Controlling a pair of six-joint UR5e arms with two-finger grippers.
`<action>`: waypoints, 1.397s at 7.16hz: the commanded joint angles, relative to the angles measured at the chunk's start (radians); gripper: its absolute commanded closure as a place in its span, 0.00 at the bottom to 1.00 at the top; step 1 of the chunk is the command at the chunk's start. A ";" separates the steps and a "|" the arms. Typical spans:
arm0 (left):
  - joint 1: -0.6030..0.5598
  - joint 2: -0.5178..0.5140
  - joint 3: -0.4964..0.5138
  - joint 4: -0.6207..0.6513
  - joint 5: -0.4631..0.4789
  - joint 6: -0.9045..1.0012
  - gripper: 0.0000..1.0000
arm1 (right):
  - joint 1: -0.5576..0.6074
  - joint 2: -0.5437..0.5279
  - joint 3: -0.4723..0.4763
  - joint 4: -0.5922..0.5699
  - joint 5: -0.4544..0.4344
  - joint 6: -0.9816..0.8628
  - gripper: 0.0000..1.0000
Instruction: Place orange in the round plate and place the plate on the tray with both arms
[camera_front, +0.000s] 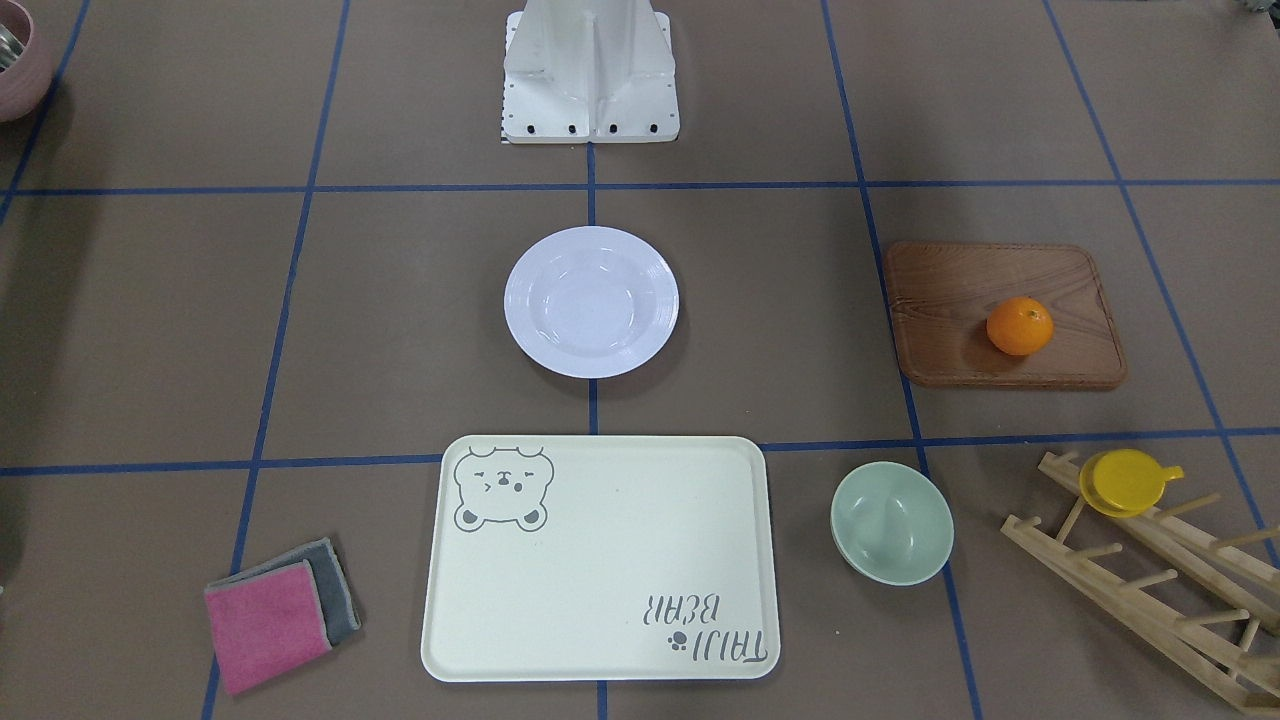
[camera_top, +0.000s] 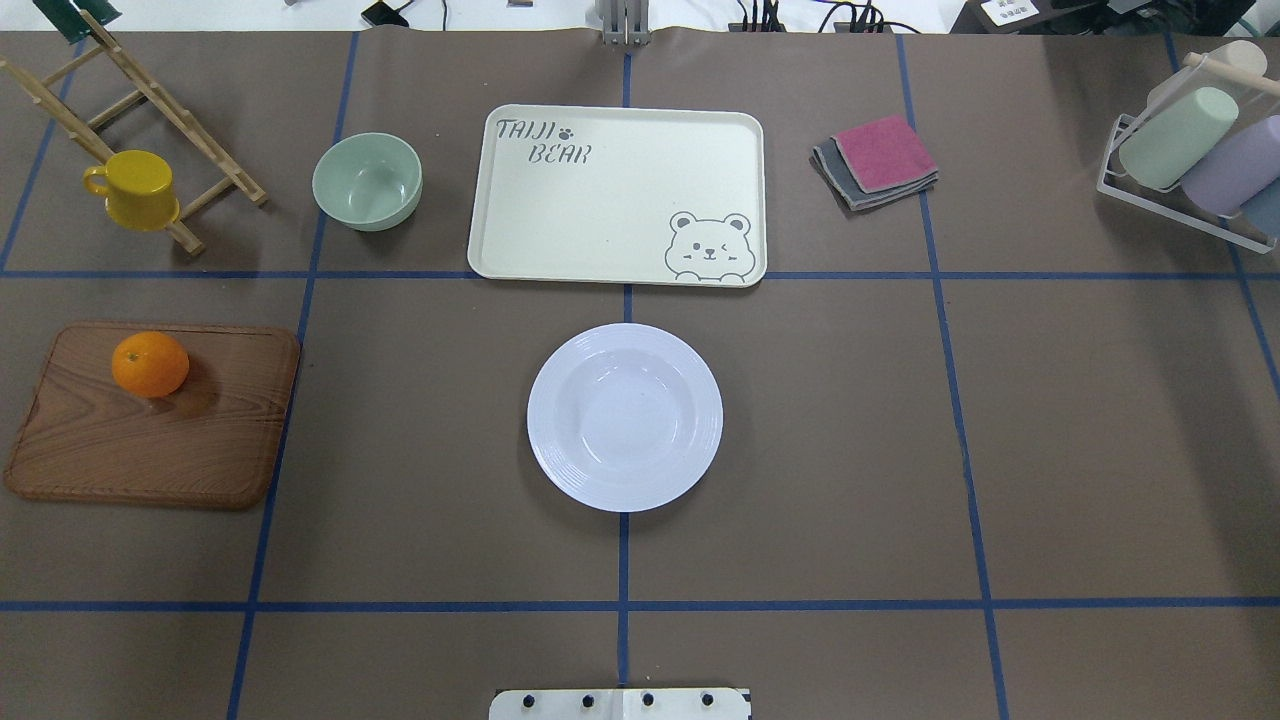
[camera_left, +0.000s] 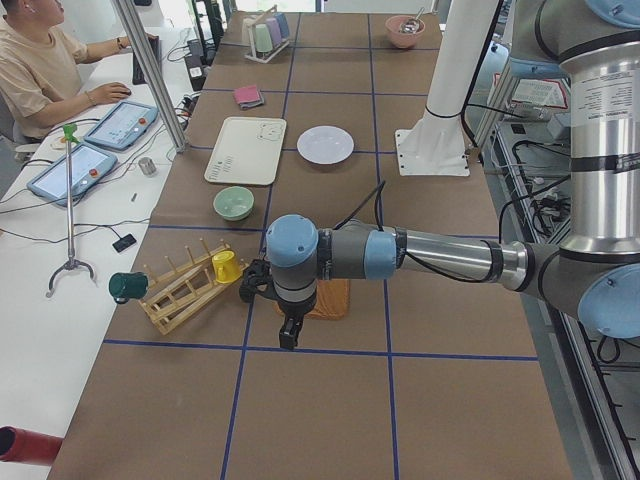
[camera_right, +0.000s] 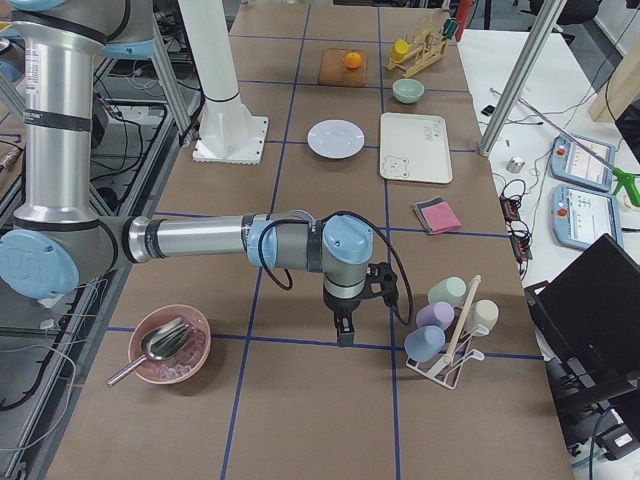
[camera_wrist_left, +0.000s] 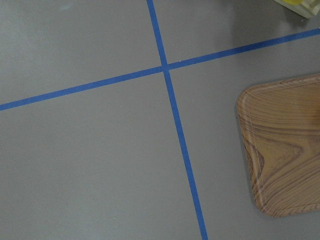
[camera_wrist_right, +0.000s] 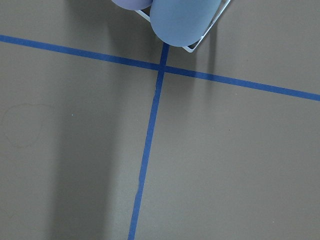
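The orange (camera_top: 150, 364) sits on a brown wooden board (camera_top: 150, 420) at the table's left side. The empty white round plate (camera_top: 624, 417) lies at the table's centre, and the cream bear tray (camera_top: 617, 195) lies empty just beyond it. My left gripper (camera_left: 288, 335) hangs point-down over the table by the board's outer end; the left wrist view shows only a corner of the board (camera_wrist_left: 282, 145). My right gripper (camera_right: 344, 333) hangs over the opposite end near the cup rack (camera_right: 450, 325). I cannot tell whether either gripper is open or shut.
A pale-green bowl (camera_top: 367, 181) stands left of the tray, a yellow cup (camera_top: 135, 189) hangs on a wooden rack (camera_top: 120, 110), and folded pink and grey cloths (camera_top: 877, 160) lie right of the tray. A pink bowl (camera_right: 170, 345) holds spoons. A person (camera_left: 45, 65) sits at a side table.
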 joint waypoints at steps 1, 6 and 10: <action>0.000 0.000 -0.027 0.002 0.000 -0.002 0.00 | 0.000 0.002 0.001 0.000 0.002 0.001 0.00; 0.032 -0.053 -0.051 -0.047 -0.006 -0.001 0.00 | -0.005 0.008 0.007 0.000 0.005 0.002 0.00; 0.211 -0.045 -0.074 -0.297 -0.079 -0.225 0.00 | -0.014 0.008 0.007 0.002 0.021 0.001 0.00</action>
